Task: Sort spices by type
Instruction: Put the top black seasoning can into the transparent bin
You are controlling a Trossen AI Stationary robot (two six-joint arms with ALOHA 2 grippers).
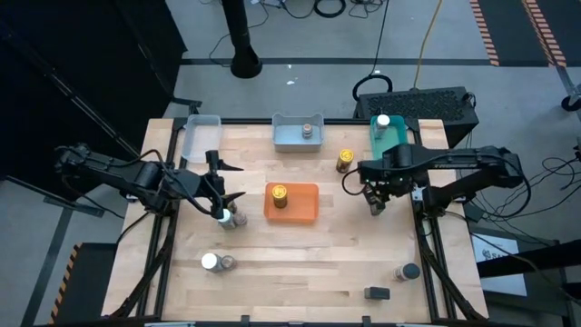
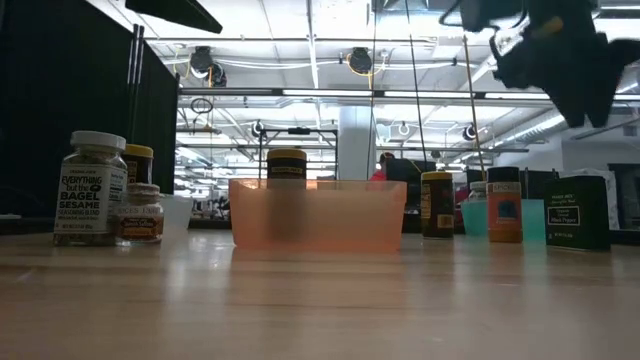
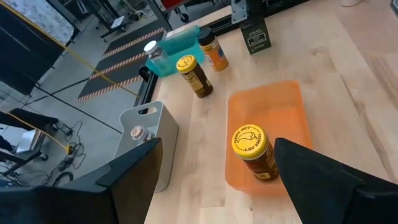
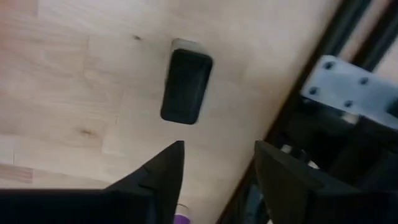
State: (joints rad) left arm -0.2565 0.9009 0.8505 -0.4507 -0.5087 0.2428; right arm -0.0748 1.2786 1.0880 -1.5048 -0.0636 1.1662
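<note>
I see my left gripper (image 1: 221, 186) spread wide above two jars (image 1: 227, 216) on the table's left, my right gripper (image 1: 374, 203) parted and empty right of the orange tray (image 1: 304, 207) holding a yellow-lidded jar (image 1: 279, 193)

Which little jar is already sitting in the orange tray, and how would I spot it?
Find the orange tray in the middle of the wooden table. One amber jar stands upright in it. Its yellow lid matches the jar standing loose on the wood nearby, but only this one is in a tray.
</note>
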